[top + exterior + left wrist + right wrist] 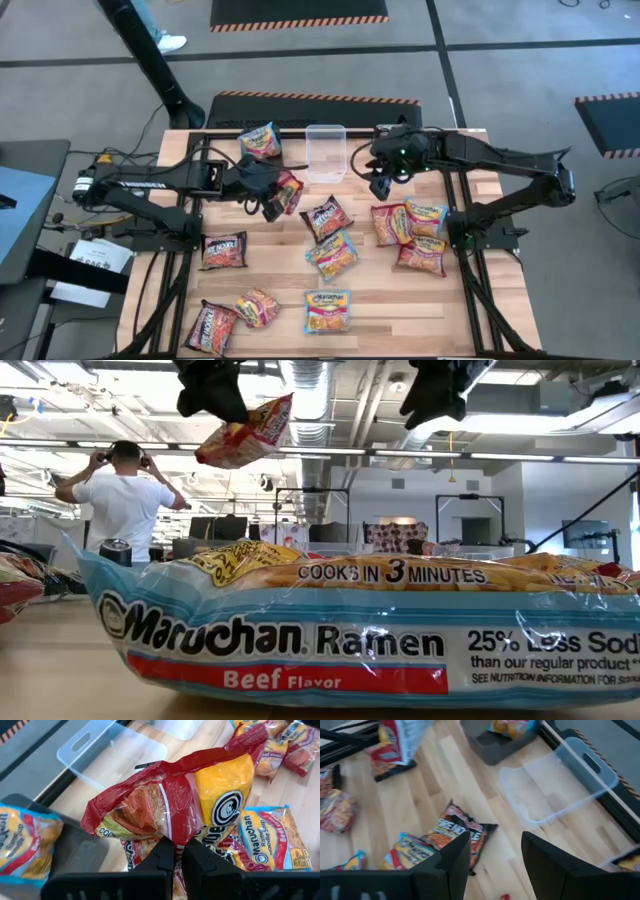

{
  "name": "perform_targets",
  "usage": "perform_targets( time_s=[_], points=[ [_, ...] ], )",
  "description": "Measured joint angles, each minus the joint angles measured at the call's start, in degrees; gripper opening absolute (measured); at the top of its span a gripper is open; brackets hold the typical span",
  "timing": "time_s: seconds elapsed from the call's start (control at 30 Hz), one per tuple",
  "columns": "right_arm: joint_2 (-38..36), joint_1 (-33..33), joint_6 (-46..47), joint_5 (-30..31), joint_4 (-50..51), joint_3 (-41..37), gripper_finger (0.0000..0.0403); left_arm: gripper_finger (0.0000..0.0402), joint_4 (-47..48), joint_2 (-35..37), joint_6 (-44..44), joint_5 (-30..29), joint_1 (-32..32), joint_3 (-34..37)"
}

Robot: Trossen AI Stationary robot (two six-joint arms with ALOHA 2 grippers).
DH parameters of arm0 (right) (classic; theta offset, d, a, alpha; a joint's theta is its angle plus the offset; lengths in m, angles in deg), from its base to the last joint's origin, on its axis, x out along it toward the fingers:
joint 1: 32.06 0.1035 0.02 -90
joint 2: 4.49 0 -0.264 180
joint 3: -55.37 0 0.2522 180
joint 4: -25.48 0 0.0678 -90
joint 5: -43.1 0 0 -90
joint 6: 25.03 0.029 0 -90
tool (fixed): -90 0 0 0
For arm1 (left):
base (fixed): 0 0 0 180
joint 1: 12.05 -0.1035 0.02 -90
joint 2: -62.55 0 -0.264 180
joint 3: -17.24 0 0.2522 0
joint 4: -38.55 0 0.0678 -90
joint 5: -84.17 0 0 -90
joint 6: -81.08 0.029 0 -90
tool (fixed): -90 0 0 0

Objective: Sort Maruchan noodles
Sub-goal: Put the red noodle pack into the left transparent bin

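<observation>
My left gripper (272,196) is shut on a red/orange noodle packet (200,795), held above the table's middle left; the packet also shows in the low view (245,435). My right gripper (492,860) is open and empty, high above a black/red packet (457,832) near the clear bin (325,150). A light blue/yellow packet (260,140) lies in the dark bin (495,745) at the far left. Several packets lie flat on the table: black/red (224,250), blue/yellow (333,255), red/orange (258,307). My left gripper pinches the red/orange packet between its two shut fingers (162,857) at a crumpled edge (175,837). The fingers come slanting down from the table's left. The packet is lifted clear of the table and sticks out tilted past the fingertips.
A cluster of packets (410,235) lies at the right, under the right arm. Three more lie along the near edge: (212,325), (327,310) and the red/orange one. A blue/yellow packet (350,630) fills the low view's front. A person (120,500) stands in the room behind.
</observation>
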Motion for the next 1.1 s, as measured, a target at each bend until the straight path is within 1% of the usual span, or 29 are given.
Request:
perform_targets(
  time_s=[0.33,0.43,0.5,0.6,0.77,0.9,1.1],
  points=[
    [0.0,5.95,4.29,0.04,-2.91,0.0,0.0201,0.0,-12.92,-0.02,-0.21,0.0,0.04,8.48],
    [0.0,7.51,5.33,0.07,-2.96,0.0,0.0201,0.0,-18.51,-0.02,-0.25,0.81,0.04,11.02],
    [0.0,8.16,6.08,0.07,-2.94,0.0,0.0201,0.0,-20.54,-0.02,-0.27,1.93,0.04,11.6],
    [0.0,9.15,6.11,0.09,-2.96,0.0,0.0203,0.0,-23.47,-0.06,0.15,2.15,0.29,11.94],
    [0.0,9.78,6.69,0.11,-3.68,-0.02,0.0221,0.0,-29.48,-0.07,1.97,3.2,0.32,11.94],
    [0.0,9.67,7.13,1.72,-7.89,-0.02,0.0235,0.0,-33.02,-0.07,2.45,3.85,0.32,11.94],
    [0.02,9.71,6.62,2.05,-14.07,-0.02,0.0233,0.0,-38.85,-0.09,2.48,2.27,0.08,11.94]
  ],
)
